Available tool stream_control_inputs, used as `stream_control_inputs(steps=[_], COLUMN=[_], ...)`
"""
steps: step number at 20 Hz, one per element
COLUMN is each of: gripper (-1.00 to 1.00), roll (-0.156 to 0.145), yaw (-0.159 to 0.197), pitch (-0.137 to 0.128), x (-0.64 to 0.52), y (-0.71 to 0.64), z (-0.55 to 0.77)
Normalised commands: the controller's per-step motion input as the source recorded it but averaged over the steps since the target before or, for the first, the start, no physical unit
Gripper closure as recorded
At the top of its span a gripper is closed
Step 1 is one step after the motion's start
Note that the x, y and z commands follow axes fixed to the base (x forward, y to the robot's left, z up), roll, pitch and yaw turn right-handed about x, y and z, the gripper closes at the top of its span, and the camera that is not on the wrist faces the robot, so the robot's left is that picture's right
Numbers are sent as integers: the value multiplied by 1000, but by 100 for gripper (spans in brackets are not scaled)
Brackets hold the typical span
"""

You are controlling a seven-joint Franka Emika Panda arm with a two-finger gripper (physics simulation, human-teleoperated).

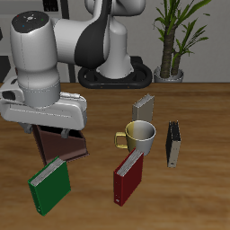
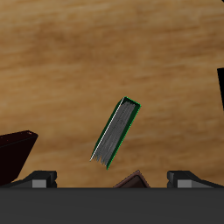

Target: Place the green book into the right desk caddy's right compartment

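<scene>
**A:** Wood-grain table [image 1: 202, 193] runs under everything you see, with a potted plant [image 1: 176, 36] at the back. What sits closest to the front edge?

**B:** Your green book [image 1: 49, 186] — it stands upright on the bare wood nearest the front edge, clear of everything else. Just behind it, partly under the arm, you have the right desk caddy [image 1: 61, 144], dark maroon and open-topped; most of it is hidden by the wrist housing, so you cannot make out its compartments.

**A:** And from the wrist camera?

**B:** You look straight down on the green book [image 2: 116, 131]: green cover edges, pale pages between, lying at a slant across the wood. A dark corner of the caddy [image 2: 16, 150] shows beside it.

**A:** The gripper?

**B:** Your gripper [image 1: 45, 126] hangs above the caddy and the book, touching neither. Its fingertips show just below the housing in the exterior view and at both lower edges of the wrist view, spread far apart — so you can tell it is open. It holds nothing you can see.

**A:** Farther back?

**B:** A red book [image 1: 128, 178] stands near the front, then a yellow mug [image 1: 139, 137], a dark book [image 1: 173, 144] beside it, and a grey book [image 1: 144, 108] behind.
</scene>
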Motion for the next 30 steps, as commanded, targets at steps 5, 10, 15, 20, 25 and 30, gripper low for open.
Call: stream_control_inputs(steps=[5, 10, 15, 20, 25, 30], gripper=[-100, -100, -100, -100, -100, -100], roll=[29, -13, 10, -6, -3, -31], yaw=[-33, -24, -32, -16, 0, -26], pitch=[12, 12, 18, 11, 16, 10], x=[188, 124, 122, 50, 1, -21], y=[136, 60, 36, 18, -68, -203], z=[-297, -183, -193, -124, -171, -144])
